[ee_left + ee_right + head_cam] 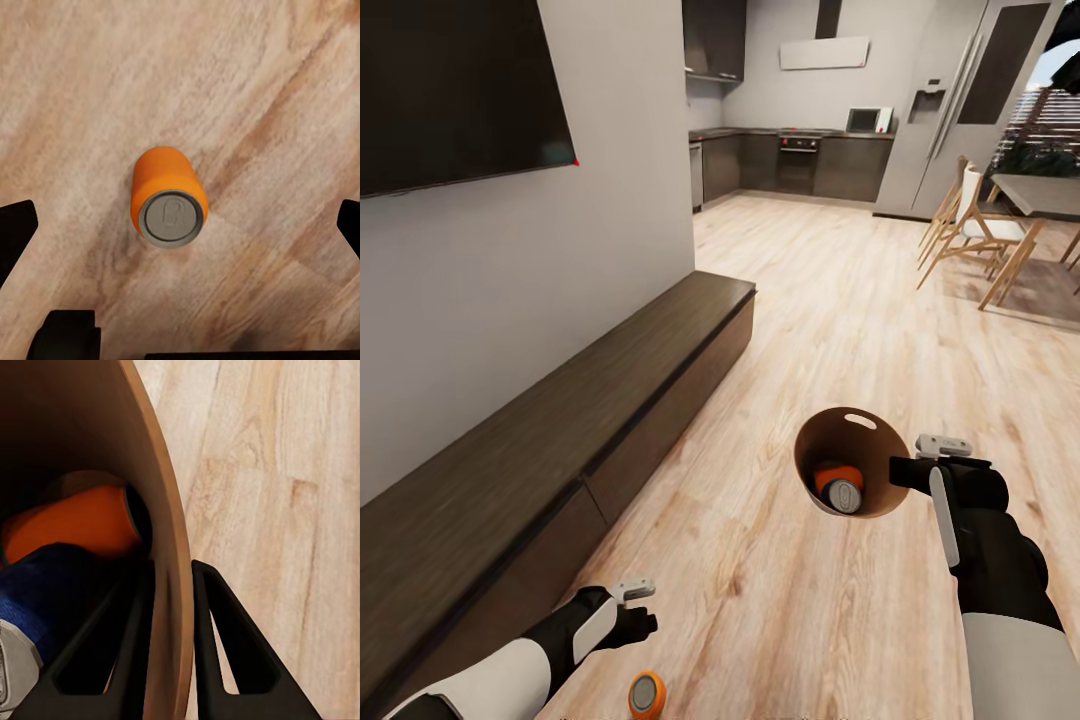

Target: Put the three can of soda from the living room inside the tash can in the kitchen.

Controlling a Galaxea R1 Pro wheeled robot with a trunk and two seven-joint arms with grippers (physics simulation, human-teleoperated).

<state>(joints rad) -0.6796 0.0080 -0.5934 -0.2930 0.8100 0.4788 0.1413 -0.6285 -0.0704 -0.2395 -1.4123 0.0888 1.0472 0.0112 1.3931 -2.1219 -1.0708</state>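
Soda can (168,196), the last orange one, stands upright on the wood floor (830,300) beneath our open left gripper (643,608). We should lower straight, centred, then close gently. Our right gripper (172,585) pinches the bin (815,445) wall, two cans inside.

Three soda cans in all: one orange can (647,694) standing on the wood floor (830,300), and two inside the trash can (810,450), an orange can in the bin (838,476) and a dark blue can (45,592) beside it. One trash can. Two grippers, the left gripper (643,607) and the right gripper (905,470). One wall TV (460,90), one long dark bench (550,440), one steel fridge (950,110), one oven (798,160), one microwave (863,120). Perhaps three wooden chairs (970,225) at one table (1045,195); they overlap, so that count is unsure.
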